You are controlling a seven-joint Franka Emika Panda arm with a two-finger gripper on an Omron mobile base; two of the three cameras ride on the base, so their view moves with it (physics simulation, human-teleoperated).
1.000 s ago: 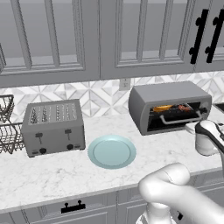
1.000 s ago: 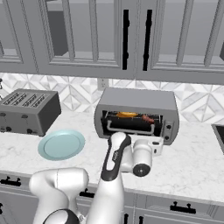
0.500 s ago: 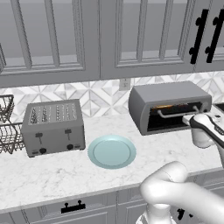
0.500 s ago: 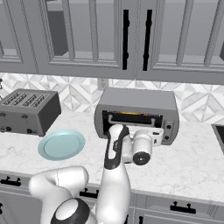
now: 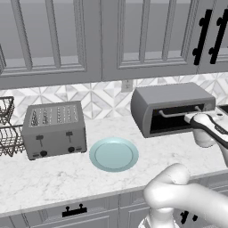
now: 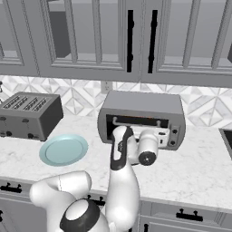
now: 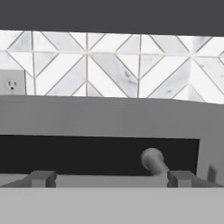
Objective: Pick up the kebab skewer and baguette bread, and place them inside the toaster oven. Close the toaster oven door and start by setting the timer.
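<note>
Your gripper (image 7: 111,178) sits with its jaws spread wide and empty, at the toaster oven door (image 5: 178,121) at the right of the left base view. The door appears almost shut, though its gap is unclear. The plate (image 5: 114,154) lies at center.

Toaster oven (image 5: 171,100): wide grey metal box on counter by tiled backsplash, upright. Toaster oven door (image 5: 176,121): dark glass panel w/ grey horiz bar handle (image 5: 178,113), looks raised near shut. Skewer + baguette can't be made out behind the dark glass.
</note>
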